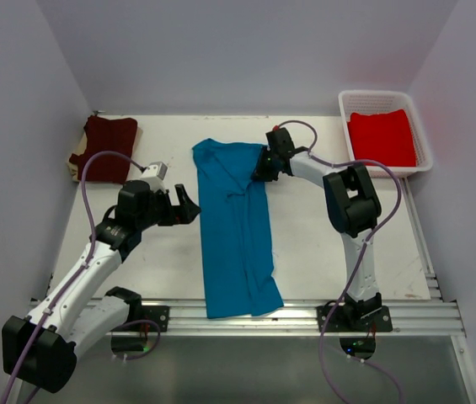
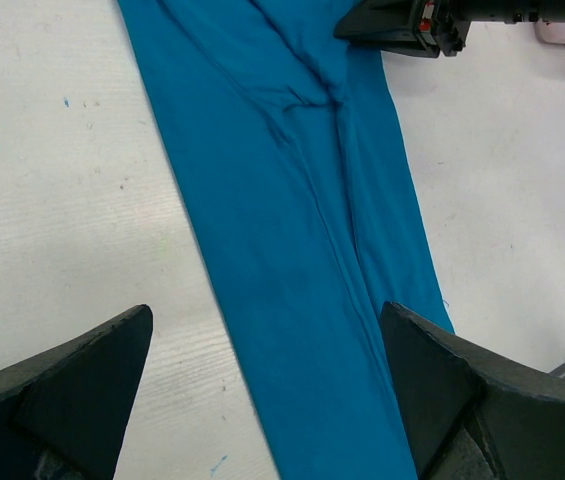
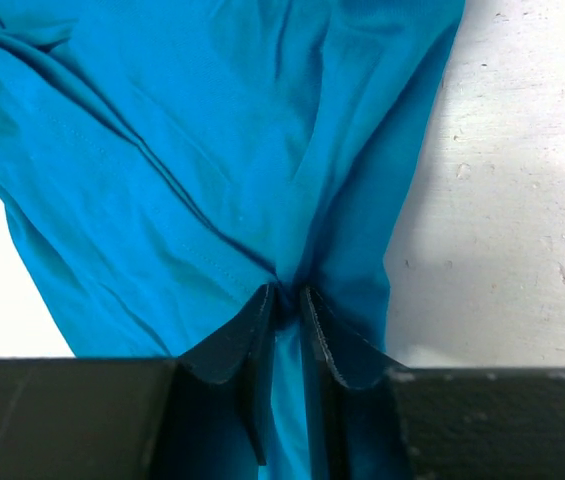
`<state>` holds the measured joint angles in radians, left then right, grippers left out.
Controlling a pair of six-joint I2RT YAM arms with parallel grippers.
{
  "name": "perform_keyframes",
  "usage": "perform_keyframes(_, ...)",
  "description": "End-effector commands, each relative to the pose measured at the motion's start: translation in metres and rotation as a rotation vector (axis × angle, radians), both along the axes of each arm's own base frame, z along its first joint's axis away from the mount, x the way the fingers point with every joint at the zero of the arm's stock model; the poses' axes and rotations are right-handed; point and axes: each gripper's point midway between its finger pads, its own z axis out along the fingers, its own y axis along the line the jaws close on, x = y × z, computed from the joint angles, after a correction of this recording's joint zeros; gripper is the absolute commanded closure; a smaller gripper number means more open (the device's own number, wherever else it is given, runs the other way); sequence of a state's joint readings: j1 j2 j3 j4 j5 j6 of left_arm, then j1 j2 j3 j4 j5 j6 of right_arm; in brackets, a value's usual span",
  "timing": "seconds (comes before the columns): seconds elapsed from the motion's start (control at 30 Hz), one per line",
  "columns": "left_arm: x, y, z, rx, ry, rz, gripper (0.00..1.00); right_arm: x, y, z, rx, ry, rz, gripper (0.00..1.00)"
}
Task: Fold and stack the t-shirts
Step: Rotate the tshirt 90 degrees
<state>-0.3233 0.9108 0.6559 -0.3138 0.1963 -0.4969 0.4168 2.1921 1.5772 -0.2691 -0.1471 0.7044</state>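
A teal shirt [image 1: 236, 236] lies in a long narrow strip down the middle of a white table [image 1: 330, 244], running from the far middle to the near edge, where its hem overlaps a metal rail [image 1: 305, 313]. The right tool [image 1: 261, 168] sits at the shirt's far right edge, nearly closed on a pinch of teal cloth, and creases fan out from the grip in the right wrist view. The left tool [image 1: 189, 204] hovers just beside the shirt's left edge about halfway along, spread wide and holding nothing; its wrist view shows the teal strip lying in the gap between the two fingers [image 2: 72, 400]. A maroon shirt [image 1: 107, 147] lies bunched or folded at the far left corner of the table, close beside the left arm. A red shirt [image 1: 381, 137] rests inside a white basket [image 1: 419, 126] at the far right corner. The step in hand appears to be folding the teal shirt, which looks already narrowed lengthwise, with neither other shirt being handled. The next move likely calls for the left tool to take hold of the far left edge opposite the right tool, so both can carry the far end toward the near hem, keeping the cloth flat and the edges level
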Motion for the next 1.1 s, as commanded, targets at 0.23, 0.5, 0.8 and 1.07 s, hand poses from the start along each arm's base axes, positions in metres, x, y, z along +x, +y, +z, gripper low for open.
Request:
perform_keyframes(0.23, 0.0, 0.0, -0.004, 0.002, 0.0, 0.003, 0.0, 0.008, 0.0, 0.038, -0.001, -0.081, 0.014, 0.77)
perform_keyframes(0.5, -0.001, 0.0, -0.006, 0.005, 0.006, 0.004, 0.0, 0.016, 0.004, 0.035, 0.005, -0.079, 0.018, 0.77)
perform_keyframes(0.8, -0.001, 0.0, -0.007, 0.004, 0.004, -0.002, 0.0, 0.017, 0.005, 0.032, 0.004, -0.071, 0.02, 0.85)
perform_keyframes(1.07, -0.001, 0.001, -0.006, 0.01, 0.003, -0.002, 0.0, 0.013, 0.005, 0.024, 0.008, -0.05, 0.024, 0.95)
